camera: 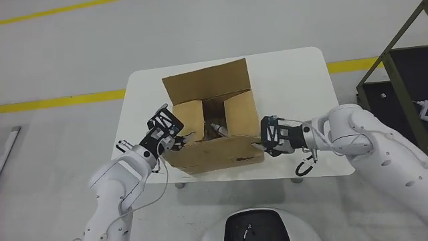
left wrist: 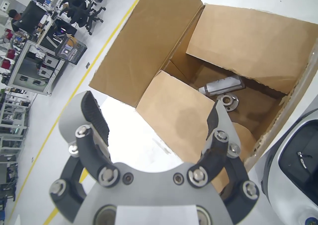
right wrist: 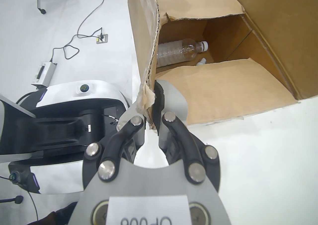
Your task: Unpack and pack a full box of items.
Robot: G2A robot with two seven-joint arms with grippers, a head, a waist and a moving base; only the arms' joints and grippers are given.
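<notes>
An open cardboard box (camera: 212, 122) stands in the middle of the white table (camera: 294, 73). Its far flap (camera: 208, 80) stands up and the near flap (camera: 217, 154) is upright too. Inside lie a clear plastic bottle (right wrist: 178, 51), a grey canister (left wrist: 221, 85) and a metal flange (left wrist: 227, 100). My right gripper (right wrist: 151, 107) is shut on the torn corner of the near flap (right wrist: 141, 37), at the box's right front corner (camera: 259, 145). At the left front corner my left gripper (left wrist: 155, 116) is open over the left side flap (left wrist: 174, 114), with nothing in it.
A dark metal rack (camera: 401, 73) stands off the table's right side. The box sits close to the table's front edge. Bare tabletop lies to the box's right and behind it. A second white cap (right wrist: 201, 61) peeks out beside the bottle.
</notes>
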